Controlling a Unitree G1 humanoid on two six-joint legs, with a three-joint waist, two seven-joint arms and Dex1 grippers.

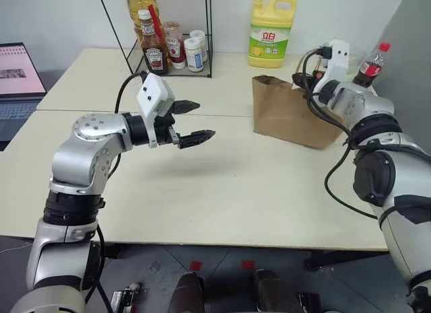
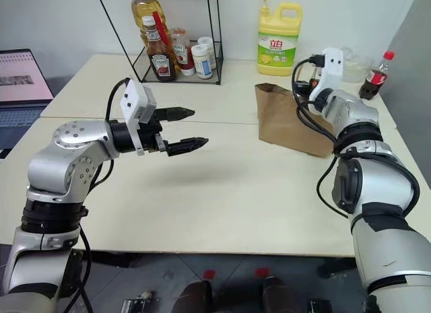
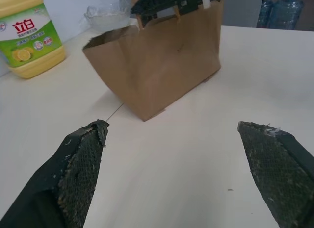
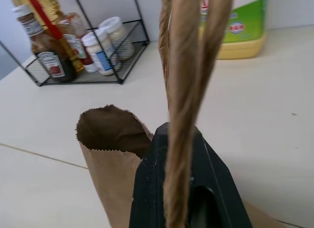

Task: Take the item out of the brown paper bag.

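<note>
You work on a pale cream table [image 1: 222,192] that stands against a white wall, with a laptop [image 1: 19,77] at its left edge and a black wire rack [image 1: 176,54] of sauce bottles at the back. Next to the rack stands a big yellow detergent jug [image 1: 271,31], and a dark cola bottle [image 1: 372,65] stands at the far right.

The brown paper bag [image 1: 288,112] stands upright in front of the jug, its mouth open on the side toward the rack. The item is not visible; I judge it is still inside the bag, so nothing is taken out yet.

Your right gripper [image 4: 184,189] is at the top edge of the bag, with its fingers closed on the twine handle [image 4: 189,66], which runs up in front of the wrist camera. Your left gripper [image 1: 188,123] hangs over the bare table, well apart from the bag, with its fingers spread wide and nothing between them.

The biggest risk, I think, is that the whole bag rises or tips if you pull this handle upward, because the paper is light and nothing holds the bottom down. The bottle inside could then roll out and go toward the table edge.

A smaller risk is the twine itself: it is thin, it may tear from the paper or slip through the fingers.

The smallest one: the mouth is creased and narrow, so your left gripper may crush the rim when it enters.
</note>
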